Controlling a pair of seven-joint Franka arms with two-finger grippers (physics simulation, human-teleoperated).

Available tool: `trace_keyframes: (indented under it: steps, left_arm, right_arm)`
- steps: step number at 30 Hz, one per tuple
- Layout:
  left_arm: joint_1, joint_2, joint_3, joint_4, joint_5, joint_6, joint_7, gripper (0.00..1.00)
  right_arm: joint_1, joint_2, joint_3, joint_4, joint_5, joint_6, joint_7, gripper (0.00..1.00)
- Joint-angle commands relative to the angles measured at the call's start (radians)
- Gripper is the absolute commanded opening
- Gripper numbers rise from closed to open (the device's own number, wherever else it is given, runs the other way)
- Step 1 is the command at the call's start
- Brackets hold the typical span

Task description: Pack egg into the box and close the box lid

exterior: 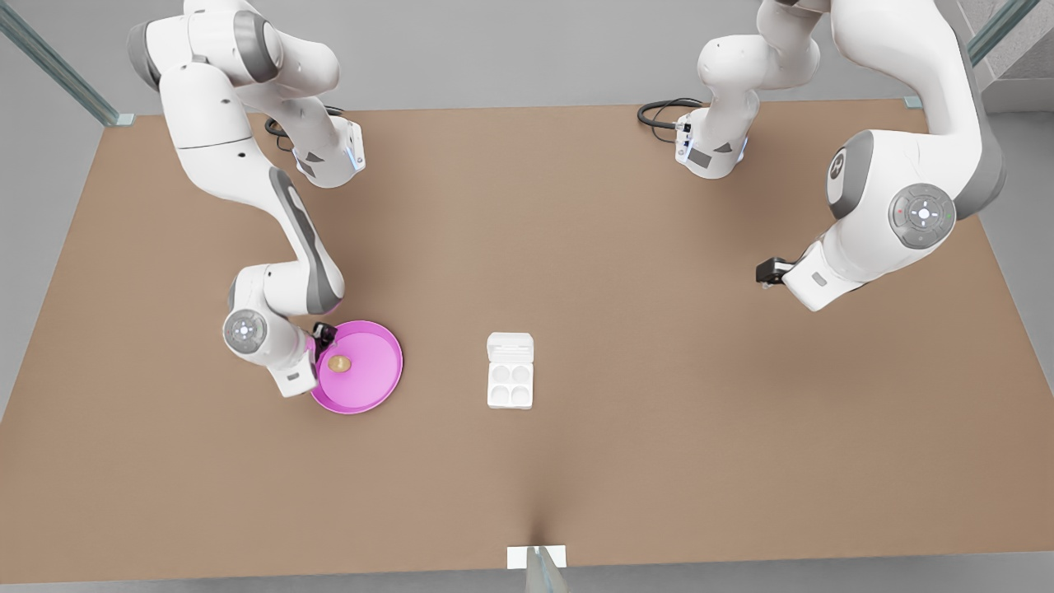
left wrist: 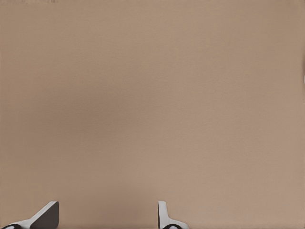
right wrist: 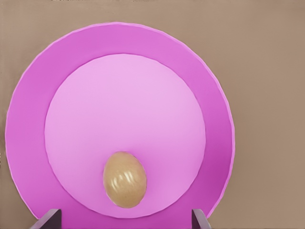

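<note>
A tan egg (exterior: 339, 363) (right wrist: 125, 180) lies on a round pink plate (exterior: 375, 387) (right wrist: 119, 38) at the front view's left. My right gripper (exterior: 324, 333) (right wrist: 123, 220) hovers over the plate's edge right by the egg, open, its fingertips (right wrist: 47, 218) wide apart and holding nothing. The white box (exterior: 510, 385) sits mid-table with its four cups bare. The box lid (exterior: 510, 347) lies folded back flat on the far side. My left gripper (exterior: 770, 272) (left wrist: 106, 217) waits open above bare table at the front view's right, far from the box.
The brown table (exterior: 659, 461) (left wrist: 152, 105) stretches wide around the box and plate. Both arm bases (exterior: 712, 152) stand at the far edge with black cables. A small white bracket (exterior: 535, 557) sits at the near edge.
</note>
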Motion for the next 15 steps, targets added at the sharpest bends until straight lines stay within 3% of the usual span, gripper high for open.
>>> trace_keyframes:
  steps: [1, 13, 14, 15]
  left_arm:
    - [0.0, -0.001, 0.0, 0.001, 0.001, 0.003, -0.005, 1.0]
    - [0.0, 0.002, 0.0, -0.001, 0.001, 0.005, -0.005, 1.0]
    - [0.0, 0.002, 0.0, -0.001, 0.001, 0.005, -0.005, 1.0]
    - [0.0, 0.002, 0.0, -0.001, 0.001, 0.005, -0.005, 1.0]
  right_arm:
    - [0.001, 0.002, 0.017, 0.0, 0.002, 0.058, -0.594, 1.0]
    - [-0.002, 0.094, 0.031, -0.005, 0.01, 0.104, -0.671, 0.99]
    - [-0.002, 0.097, 0.031, -0.005, 0.01, 0.109, -0.666, 0.95]
    - [-0.002, 0.097, 0.031, -0.005, 0.011, 0.109, -0.663, 0.83]
